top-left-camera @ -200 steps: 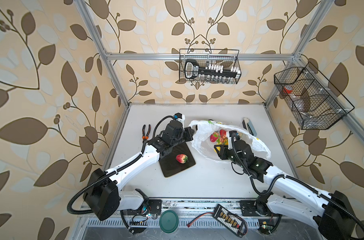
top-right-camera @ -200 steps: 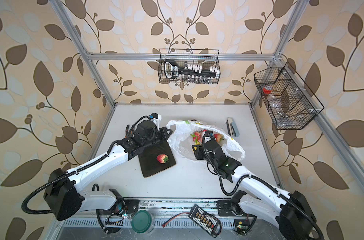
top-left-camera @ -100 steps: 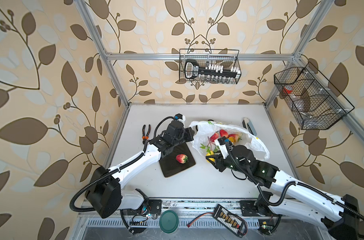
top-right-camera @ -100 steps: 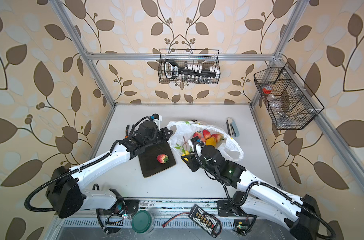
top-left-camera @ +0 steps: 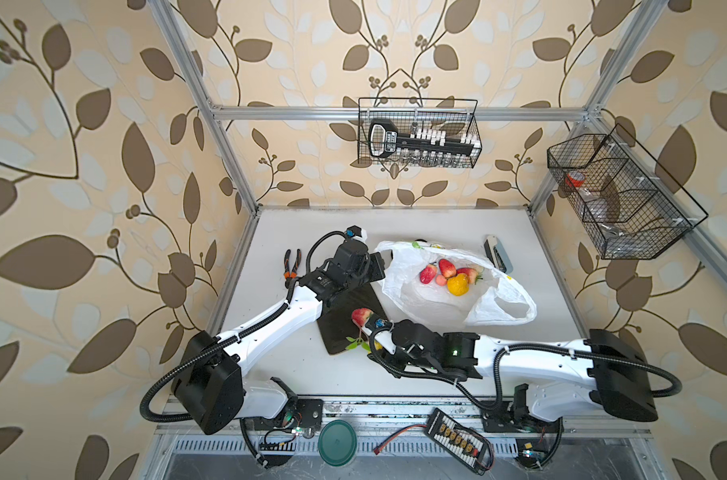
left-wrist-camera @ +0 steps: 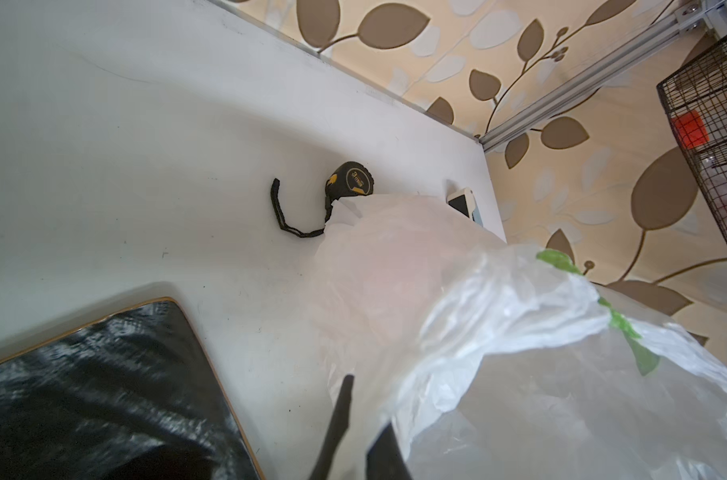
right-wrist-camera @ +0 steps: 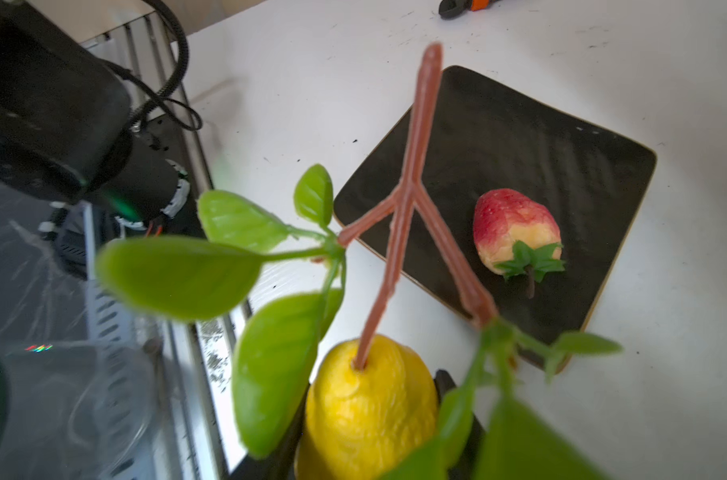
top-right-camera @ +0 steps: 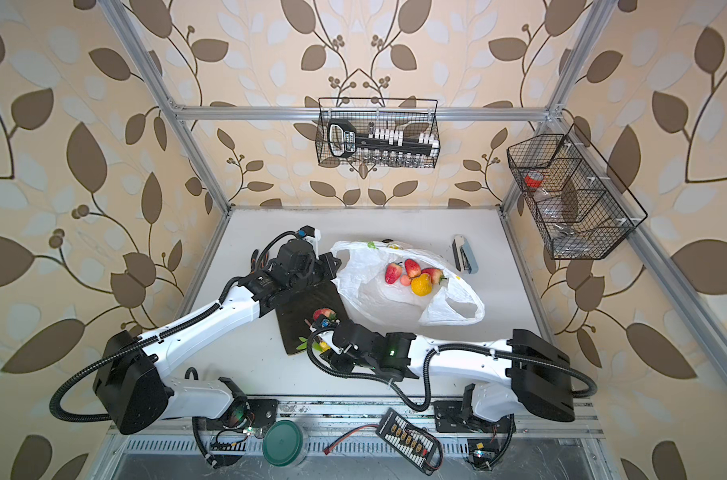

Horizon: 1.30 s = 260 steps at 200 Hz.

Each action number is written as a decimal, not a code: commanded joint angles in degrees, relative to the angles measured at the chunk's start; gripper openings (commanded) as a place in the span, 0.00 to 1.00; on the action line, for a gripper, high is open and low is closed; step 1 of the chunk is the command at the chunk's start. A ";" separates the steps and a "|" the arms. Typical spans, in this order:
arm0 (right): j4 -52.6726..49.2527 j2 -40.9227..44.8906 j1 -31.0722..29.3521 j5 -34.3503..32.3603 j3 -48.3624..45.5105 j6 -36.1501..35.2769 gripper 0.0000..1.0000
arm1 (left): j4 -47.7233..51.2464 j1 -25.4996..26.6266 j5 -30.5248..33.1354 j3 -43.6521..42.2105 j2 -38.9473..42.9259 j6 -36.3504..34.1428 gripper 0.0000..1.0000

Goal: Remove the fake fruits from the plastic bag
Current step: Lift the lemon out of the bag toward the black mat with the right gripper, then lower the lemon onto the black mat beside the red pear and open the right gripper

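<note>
Nearest, the right hand [top-left-camera: 375, 343], part-closed around a leafy yellow lemon [right-wrist-camera: 370, 401], has carried it out of the plastic bag [top-left-camera: 420, 303] to the near corner of the dark mat [top-left-camera: 339, 328], beside one red fruit [top-left-camera: 361, 314]. Farther back, the left hand [left-wrist-camera: 359, 440] stays pinched shut on the bag's rim. About five fake fruits [top-left-camera: 449, 275] remain inside.

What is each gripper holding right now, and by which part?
The right gripper grips the yellow lemon around its body. The left gripper pinches the plastic bag by its rim at the opening.
</note>
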<state>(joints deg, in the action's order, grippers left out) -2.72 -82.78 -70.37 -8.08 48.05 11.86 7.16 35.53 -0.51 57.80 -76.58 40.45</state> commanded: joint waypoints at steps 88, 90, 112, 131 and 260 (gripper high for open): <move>11.26 -24.32 1.14 -9.76 15.61 -2.14 0.45 | 4.02 -0.50 6.84 1.73 4.15 0.69 0.00; 11.23 -24.52 1.27 -9.72 15.65 -2.11 0.45 | 4.14 -0.51 6.93 1.71 4.15 0.66 0.00; 11.07 -26.52 1.88 -9.07 16.59 -2.14 0.46 | 3.96 -0.50 7.16 1.09 4.50 0.79 0.00; 11.18 -28.28 2.21 -8.30 17.34 -2.61 0.47 | 4.41 -0.47 7.31 0.89 4.77 0.14 0.00; 8.38 -33.67 2.87 -5.57 21.12 -10.62 0.66 | 5.99 -0.57 9.48 -0.35 6.88 -3.55 0.00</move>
<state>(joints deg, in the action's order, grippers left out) 7.11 -114.91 -67.70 -14.90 67.20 3.84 12.93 35.53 6.61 57.80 -71.61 38.37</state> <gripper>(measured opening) 0.630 0.048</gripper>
